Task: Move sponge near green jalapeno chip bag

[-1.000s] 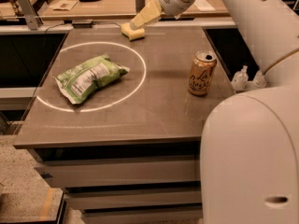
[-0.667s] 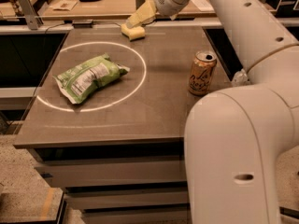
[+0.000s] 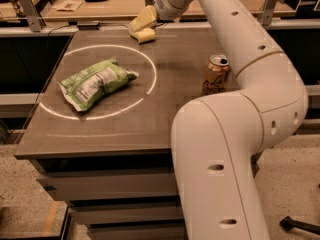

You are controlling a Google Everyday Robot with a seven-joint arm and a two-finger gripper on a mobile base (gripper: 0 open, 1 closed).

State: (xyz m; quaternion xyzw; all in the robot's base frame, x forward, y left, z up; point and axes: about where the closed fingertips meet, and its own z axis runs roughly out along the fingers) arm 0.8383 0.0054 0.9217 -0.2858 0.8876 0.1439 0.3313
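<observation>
Sponge [image 3: 145, 35] sits directly under the claw [image 3: 142, 19], at the table's [image 3: 165, 109] far edge; claw's grip, can't tell. Green jalapeno chip bag [image 3: 95, 82] lies well apart from the claw. Wants 1 centred, secure pinch before travelling.

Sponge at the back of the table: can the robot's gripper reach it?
Probably yes. The gripper is right over the sponge at the far edge of the table, with nothing between them; the green jalapeno chip bag and the can sit well away.
</observation>
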